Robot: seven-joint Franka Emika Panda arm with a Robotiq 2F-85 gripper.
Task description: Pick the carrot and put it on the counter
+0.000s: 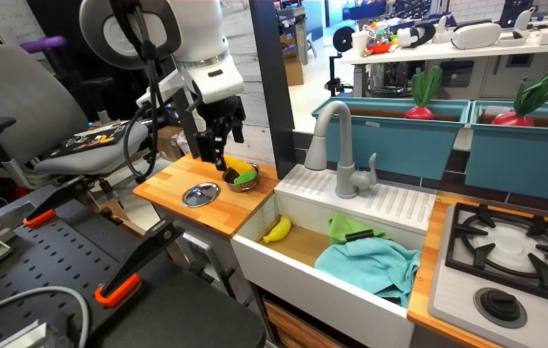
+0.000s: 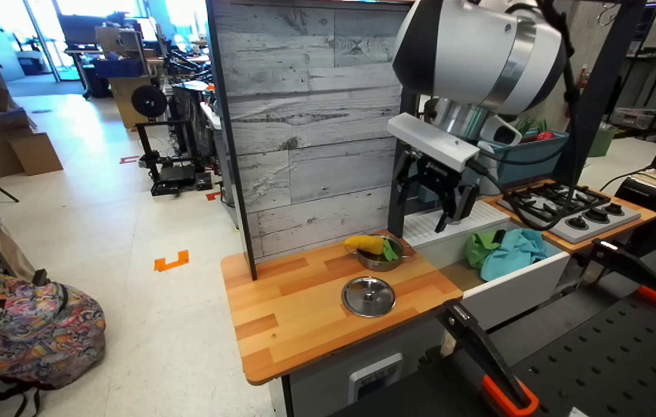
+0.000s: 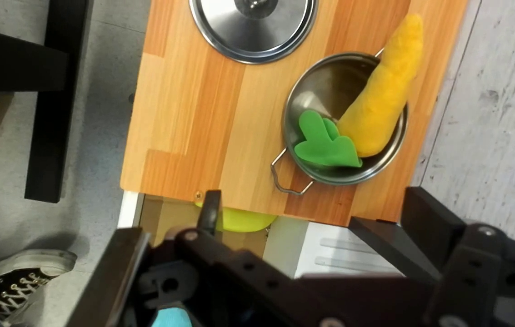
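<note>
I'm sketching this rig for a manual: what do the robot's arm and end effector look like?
The arm is mostly white, with rounded housings, black sections and silvery metal bands. Black cables loop beside it. The end effector is black, with two angular, jointed fingers and small pale lettering on its body. A white bar is mounted above the fingers.

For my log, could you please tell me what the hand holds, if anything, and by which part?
Nothing is held: the hand is open, the carrot lying partly in the pot.
</note>
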